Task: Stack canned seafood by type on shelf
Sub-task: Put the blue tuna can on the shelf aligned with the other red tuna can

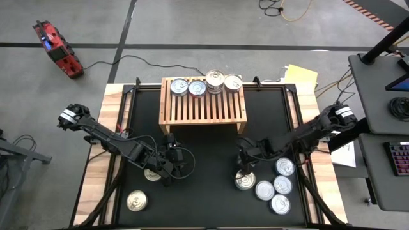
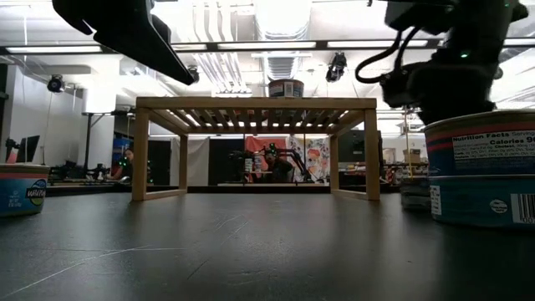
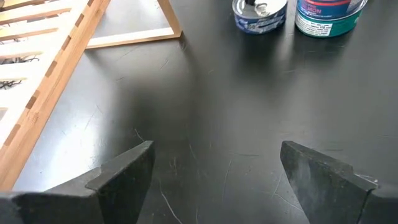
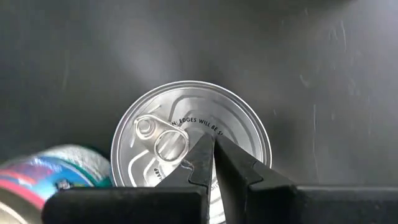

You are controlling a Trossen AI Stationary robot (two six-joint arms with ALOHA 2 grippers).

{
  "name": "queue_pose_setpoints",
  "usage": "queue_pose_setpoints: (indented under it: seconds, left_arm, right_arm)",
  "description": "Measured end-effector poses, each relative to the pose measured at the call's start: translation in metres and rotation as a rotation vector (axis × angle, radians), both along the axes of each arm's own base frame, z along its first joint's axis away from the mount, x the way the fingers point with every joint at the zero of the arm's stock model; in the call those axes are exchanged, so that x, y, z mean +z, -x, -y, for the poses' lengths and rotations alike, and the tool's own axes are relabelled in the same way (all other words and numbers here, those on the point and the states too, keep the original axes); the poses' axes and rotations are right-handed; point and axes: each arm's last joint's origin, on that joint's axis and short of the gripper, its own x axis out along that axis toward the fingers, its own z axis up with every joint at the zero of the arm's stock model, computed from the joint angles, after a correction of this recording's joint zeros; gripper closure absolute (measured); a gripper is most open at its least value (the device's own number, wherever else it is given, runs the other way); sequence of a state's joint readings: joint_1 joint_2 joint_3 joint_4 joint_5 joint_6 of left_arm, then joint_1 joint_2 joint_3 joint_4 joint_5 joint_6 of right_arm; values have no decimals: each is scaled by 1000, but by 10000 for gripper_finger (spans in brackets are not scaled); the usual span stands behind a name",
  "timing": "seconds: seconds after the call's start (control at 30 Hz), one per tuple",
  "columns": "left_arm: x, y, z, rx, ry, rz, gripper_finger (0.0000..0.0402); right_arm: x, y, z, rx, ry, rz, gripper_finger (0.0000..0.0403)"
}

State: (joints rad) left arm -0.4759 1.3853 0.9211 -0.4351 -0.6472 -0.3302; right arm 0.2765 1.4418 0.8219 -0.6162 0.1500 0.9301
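Observation:
The light-wood slatted shelf (image 1: 203, 102) stands at the table's far middle. Several tins stand along its far edge (image 1: 206, 84). My right gripper (image 1: 245, 167) is shut and points down over a silver-lidded tin (image 4: 186, 134) that stands on the black mat right of centre. My left gripper (image 1: 171, 167) is open and empty, high over the mat left of centre. In its wrist view only bare mat lies between the fingers (image 3: 214, 158). A tin (image 1: 152, 174) stands just to its left, partly under the arm. Another tin (image 1: 136, 201) stands near the front left. My right gripper's shut fingertips (image 4: 211, 146) stand over the tin's lid beside the pull tab (image 4: 163, 138), coming from above. I cannot tell whether they touch the lid. The tin stands upright on the mat.
Several more tins (image 1: 278, 186) stand in a cluster at the front right, close to my right arm. In the low view they show as two stacked tins (image 2: 481, 167). Two labelled tins (image 3: 292, 12) show far off in the left wrist view. Bare mat lies between the arms.

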Motion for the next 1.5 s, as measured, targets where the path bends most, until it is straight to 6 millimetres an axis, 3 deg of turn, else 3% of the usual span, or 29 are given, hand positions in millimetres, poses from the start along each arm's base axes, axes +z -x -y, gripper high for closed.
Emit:
queue_pose_setpoints:
  seconds: [0.3,0.6,0.8,0.97,1.23,1.5]
  left_arm:
    - [0,0,0,10,11,5,70]
    - [1,-7,4,5,42,69,70]
    - [-13,-30,17,-108,46,120,71]
    - [-33,-51,28,-178,-45,157,83]
    - [-48,-81,34,-199,-184,338,137]
    - [-72,-100,22,-130,-160,396,261]
  right_arm:
    - [-9,-20,13,45,33,83,390]
    - [-18,-43,15,207,94,106,390]
    - [1,-51,12,292,175,151,390]
    - [31,-52,5,340,228,246,390]
    - [48,-36,-12,382,275,306,390]
    - [49,-28,-28,363,390,324,390]
